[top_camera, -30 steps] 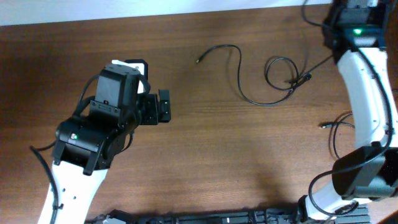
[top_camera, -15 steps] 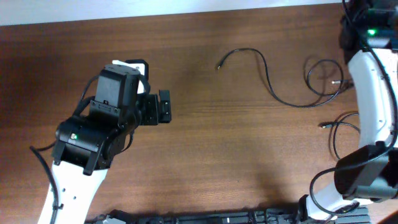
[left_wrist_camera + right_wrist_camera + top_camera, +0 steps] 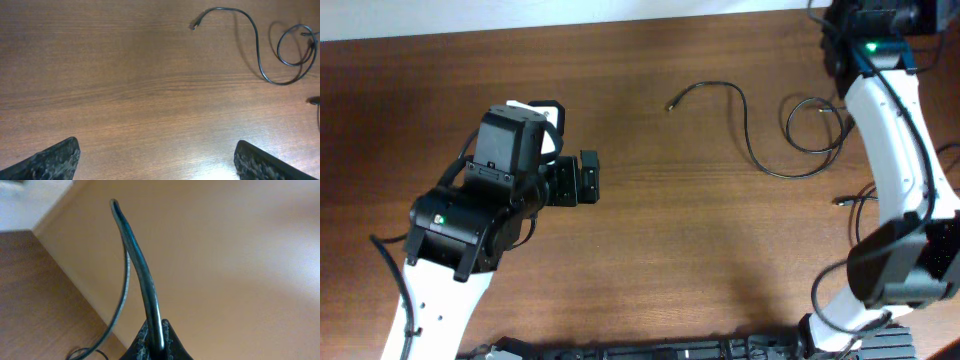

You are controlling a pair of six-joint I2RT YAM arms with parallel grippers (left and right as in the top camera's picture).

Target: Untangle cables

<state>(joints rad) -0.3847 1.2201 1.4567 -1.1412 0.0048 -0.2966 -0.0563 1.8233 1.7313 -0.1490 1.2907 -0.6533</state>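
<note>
A thin black cable (image 3: 748, 130) lies on the brown table at the back right, running from a metal plug tip (image 3: 672, 105) into a loop (image 3: 812, 125). It also shows in the left wrist view (image 3: 257, 50). A second cable end (image 3: 855, 205) lies near the right edge. My right gripper (image 3: 156, 342) is shut on a cable (image 3: 137, 265) that arches up from its jaws; in the overhead view the right arm's end (image 3: 870, 25) is out of sight past the back right corner. My left gripper (image 3: 588, 177) is open and empty, left of the cables.
The right arm (image 3: 895, 150) stretches along the table's right side over the second cable. The table's back edge (image 3: 620, 22) meets a pale wall. A black rail (image 3: 650, 350) runs along the front edge.
The cable was dragged right, then its loop slid back a little left. The right arm rose a little. The left gripper edged slightly right.
</note>
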